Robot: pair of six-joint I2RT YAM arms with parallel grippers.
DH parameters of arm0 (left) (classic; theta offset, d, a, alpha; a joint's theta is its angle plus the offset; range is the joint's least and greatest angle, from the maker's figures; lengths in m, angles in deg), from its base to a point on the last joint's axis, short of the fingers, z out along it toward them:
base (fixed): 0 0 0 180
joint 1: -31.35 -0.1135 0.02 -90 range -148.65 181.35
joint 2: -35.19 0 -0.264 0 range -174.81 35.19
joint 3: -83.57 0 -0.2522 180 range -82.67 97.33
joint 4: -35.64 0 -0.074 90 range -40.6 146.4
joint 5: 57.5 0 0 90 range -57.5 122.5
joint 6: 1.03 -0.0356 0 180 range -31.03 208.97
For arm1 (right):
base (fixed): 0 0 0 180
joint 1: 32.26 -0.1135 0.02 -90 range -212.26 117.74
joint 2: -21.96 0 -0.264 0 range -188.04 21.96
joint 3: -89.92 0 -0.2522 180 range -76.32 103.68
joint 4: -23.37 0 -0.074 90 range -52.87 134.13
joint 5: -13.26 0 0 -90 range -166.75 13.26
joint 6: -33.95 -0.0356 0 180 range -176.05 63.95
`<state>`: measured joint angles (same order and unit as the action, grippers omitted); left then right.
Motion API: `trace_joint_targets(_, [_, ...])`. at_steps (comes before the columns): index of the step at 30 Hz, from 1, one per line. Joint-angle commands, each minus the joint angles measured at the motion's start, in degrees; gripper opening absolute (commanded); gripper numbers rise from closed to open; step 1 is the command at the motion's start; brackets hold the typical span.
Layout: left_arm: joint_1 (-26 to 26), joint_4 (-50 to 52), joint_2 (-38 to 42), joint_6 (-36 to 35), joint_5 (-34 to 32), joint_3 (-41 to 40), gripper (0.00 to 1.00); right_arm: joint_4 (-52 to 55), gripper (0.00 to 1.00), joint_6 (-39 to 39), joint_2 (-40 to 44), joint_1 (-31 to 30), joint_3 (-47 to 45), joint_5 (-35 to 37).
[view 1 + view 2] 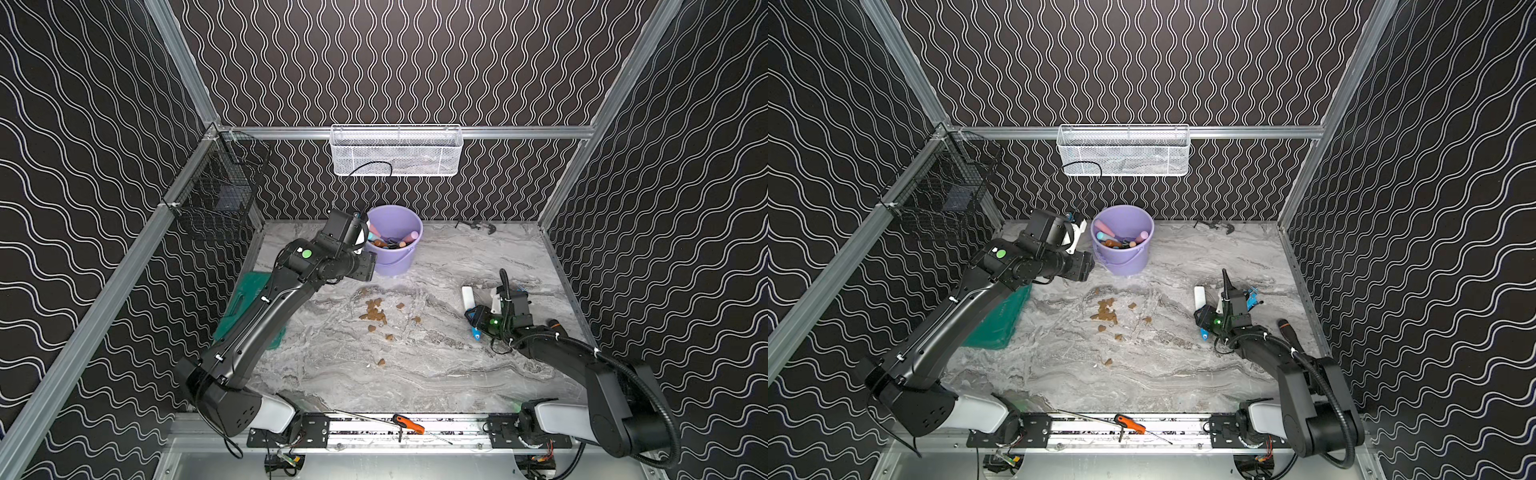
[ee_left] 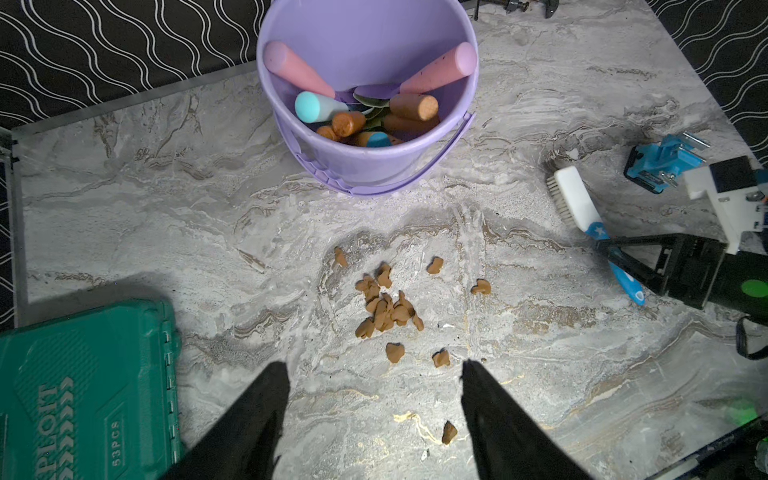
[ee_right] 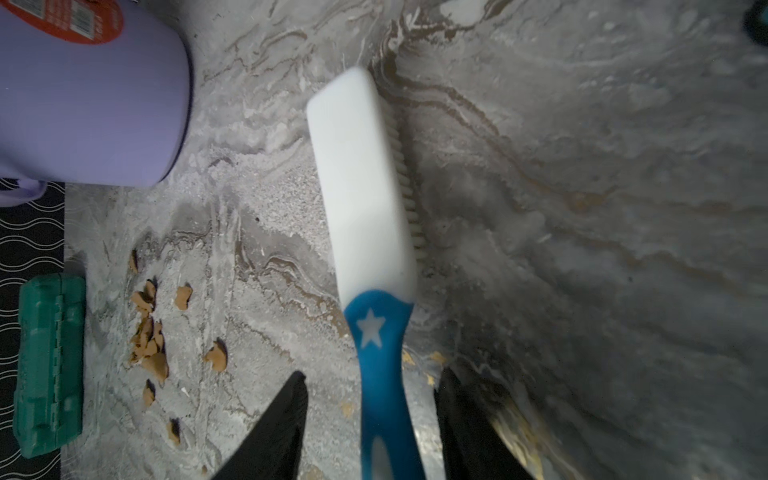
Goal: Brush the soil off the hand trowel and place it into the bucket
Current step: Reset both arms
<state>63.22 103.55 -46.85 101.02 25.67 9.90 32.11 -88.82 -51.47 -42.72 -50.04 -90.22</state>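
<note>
The lilac bucket (image 1: pixel 395 259) (image 2: pixel 357 162) stands at the back of the marble table. It holds several hand tools with pink, teal and orange-brown handles (image 2: pixel 415 106); I cannot tell which of them is the hand trowel. Brown soil clumps (image 1: pixel 376 311) (image 2: pixel 384 303) (image 3: pixel 147 336) lie scattered in front of the bucket. My left gripper (image 2: pixel 374 370) hangs open and empty, high beside the bucket's left side. A white brush with a blue handle (image 1: pixel 468 297) (image 3: pixel 361 187) lies on the table. My right gripper (image 3: pixel 372 382) straddles its handle, open, with a gap on each side.
A green tool case (image 1: pixel 245 307) (image 2: pixel 83 395) lies at the left under my left arm. A white mesh basket (image 1: pixel 395 149) and a black wire basket (image 1: pixel 216 187) hang on the walls. A blue clamp (image 2: pixel 665 162) sits right of the brush, an orange-handled tool (image 1: pixel 409 424) on the front rail.
</note>
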Motion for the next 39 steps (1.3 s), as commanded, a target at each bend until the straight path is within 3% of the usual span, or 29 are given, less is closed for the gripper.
trace_joint_targets(1, [-0.06, -2.82, 0.86, 0.87, -0.22, -0.96, 0.76, 4.27, 0.54, -0.66, 2.99, -0.09, 0.78, 0.71])
trace_joint_targets(3, [-0.06, -3.61, 1.97, 1.04, -1.27, -2.02, 0.85, 7.24, 0.56, -0.98, 6.19, -0.17, 1.18, 1.85])
trace_joint_targets(4, [0.01, -4.07, 2.84, 1.35, -2.38, -2.98, 0.96, 9.14, 0.59, -1.08, 8.24, -0.11, 1.39, 2.54])
trace_joint_targets(6, [-0.06, -7.02, 5.66, 2.34, -5.20, -6.48, 0.99, 13.18, 0.76, -1.22, 12.84, -0.13, 2.45, 4.03])
trace_joint_targets(7, [-0.06, -9.49, 7.78, 3.01, -7.85, -9.54, 0.99, 15.12, 0.93, -0.98, 15.24, -0.13, 3.15, 4.86])
trace_joint_targets(8, [-0.05, -12.05, 9.92, 3.87, -11.21, -12.81, 0.99, 16.85, 0.99, -0.55, 17.06, -0.09, 4.01, 5.66])
trace_joint_targets(11, [0.00, -23.16, 16.78, 4.60, -23.31, -27.11, 0.99, 20.57, 0.99, 1.80, 21.87, -0.09, 7.21, 6.88])
trace_joint_targets(15, [0.03, -49.75, 22.53, -5.51, -33.88, -49.41, 0.99, 20.73, 0.99, 5.08, 22.97, -0.10, 10.05, 8.53])
trace_joint_targets(17, [-0.06, -63.10, 22.04, -12.58, -38.66, -57.42, 0.99, 22.06, 0.99, 5.89, 21.55, -0.09, 12.08, 10.48])
trace_joint_targets(20, [-3.74, -87.25, 14.27, -24.05, -44.98, -66.60, 0.99, 20.78, 0.99, 7.84, 21.06, -0.11, 13.41, 11.43])
trace_joint_targets(21, [-6.43, -93.92, 10.58, -25.38, -43.85, -68.69, 0.99, 19.09, 0.99, 8.77, 21.90, -0.18, 12.87, 11.22])
trace_joint_targets(24, [-14.62, -108.92, -0.75, -20.00, -33.86, -72.97, 0.99, 13.85, 0.99, 10.62, 24.47, -0.60, 10.22, 12.37])
trace_joint_targets(27, [-16.79, -121.03, -11.78, -20.52, -27.02, -73.75, 0.99, 10.90, 0.99, 12.78, 25.97, -0.70, 8.75, 16.25])
trace_joint_targets(28, [-17.20, -120.47, -12.17, -20.71, -26.42, -73.27, 0.99, 9.77, 0.99, 14.41, 26.50, -0.70, 8.17, 18.53])
trace_joint_targets(29, [-18.59, -112.59, -9.46, -17.76, -23.00, -72.19, 0.99, 8.64, 0.99, 16.00, 26.98, -0.70, 7.66, 21.23])
trace_joint_targets(31, [-25.52, -111.96, -11.25, -13.66, -10.48, -72.14, 0.99, 3.47, 0.99, 18.90, 27.80, -0.62, 5.09, 29.84])
trace_joint_targets(32, [-27.18, -117.82, -14.30, -13.66, -9.23, -72.54, 0.99, -0.09, 0.99, 21.02, 27.98, -0.54, 3.37, 33.77])
trace_joint_targets(34, [-27.04, -112.16, -11.56, -13.13, -6.99, -72.64, 0.99, -10.63, 0.99, 26.31, 26.65, 0.00, -0.93, 40.98])
trace_joint_targets(36, [-26.88, -116.60, -13.98, -14.25, -8.69, -72.54, 0.99, -20.95, 0.99, 30.50, 21.88, 1.77, -4.34, 42.48])
trace_joint_targets(37, [-26.79, -113.04, -12.52, -13.67, -8.57, -72.11, 0.99, -26.62, 0.99, 31.15, 17.82, 3.03, -5.97, 41.21])
trace_joint_targets(39, [-26.69, -116.00, -13.66, -14.21, -8.89, -72.39, 0.99, -39.21, 0.99, 30.46, 8.15, 5.84, -9.84, 35.91])
